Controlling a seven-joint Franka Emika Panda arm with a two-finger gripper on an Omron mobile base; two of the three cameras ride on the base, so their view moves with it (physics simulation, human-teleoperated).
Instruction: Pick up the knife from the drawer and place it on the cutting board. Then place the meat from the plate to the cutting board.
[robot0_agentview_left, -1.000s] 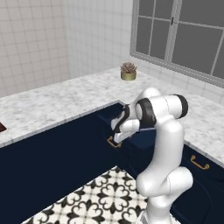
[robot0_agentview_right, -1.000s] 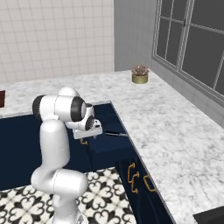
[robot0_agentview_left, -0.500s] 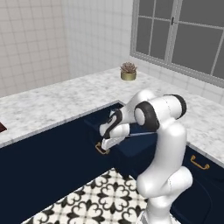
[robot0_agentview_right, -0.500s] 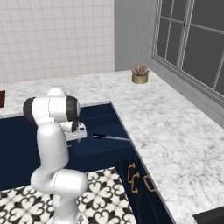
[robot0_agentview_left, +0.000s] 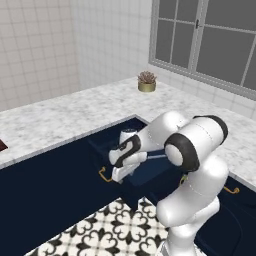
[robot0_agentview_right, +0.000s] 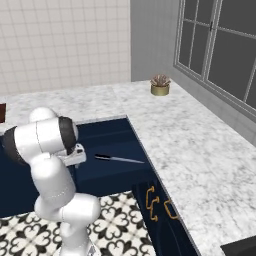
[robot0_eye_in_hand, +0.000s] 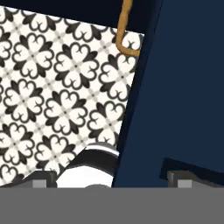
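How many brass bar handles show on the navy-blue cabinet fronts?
4. One is on the front of the pulled-out navy-blue drawer. Three sit close together on fronts under the marble counter. The white arm may hide more.

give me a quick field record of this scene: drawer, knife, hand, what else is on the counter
drawer: drawer pulled open, brass handle on its front
knife: knife lies flat inside the drawer, black handle toward the arm, not held
hand: hand open, low at the drawer front, holding nothing
counter: marble counter with a small potted plant near the window
floor: patterned tile
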